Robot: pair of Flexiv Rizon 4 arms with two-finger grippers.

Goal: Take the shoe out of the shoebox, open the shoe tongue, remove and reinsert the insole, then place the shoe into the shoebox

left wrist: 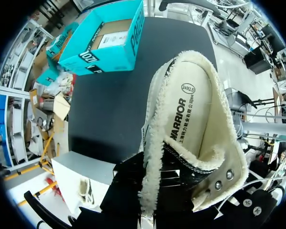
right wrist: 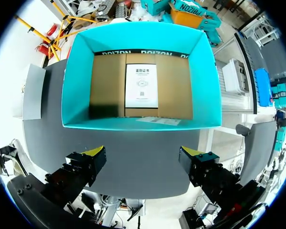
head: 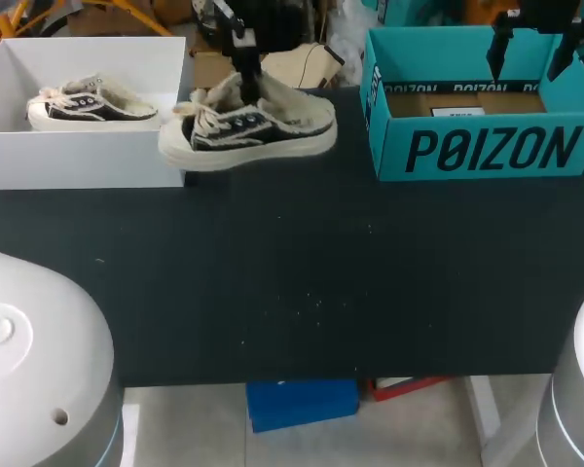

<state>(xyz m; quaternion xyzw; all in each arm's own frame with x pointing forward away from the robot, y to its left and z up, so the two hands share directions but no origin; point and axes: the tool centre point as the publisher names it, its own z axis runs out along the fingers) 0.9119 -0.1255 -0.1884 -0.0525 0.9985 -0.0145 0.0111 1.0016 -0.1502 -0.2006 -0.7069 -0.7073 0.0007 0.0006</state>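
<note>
A black-and-cream shoe (head: 248,126) with fleece lining hangs beside the right front corner of the white shoebox (head: 78,161), toe pointing left. My left gripper (head: 244,76) comes down from above and is shut on the shoe's fleece collar. In the left wrist view the shoe (left wrist: 190,119) fills the space ahead of the dark fingers (left wrist: 133,191), its cream insole facing up. My right gripper (head: 532,49) stands open over the teal shoebox (head: 482,146). In the right wrist view that gripper (right wrist: 143,155) has nothing between its yellow tips, and the teal shoebox (right wrist: 138,125) lies ahead.
A second matching shoe (head: 91,105) lies inside the white shoebox. The teal shoebox holds a cardboard floor and a white card (right wrist: 141,86). The black table (head: 302,282) stretches in front of both boxes.
</note>
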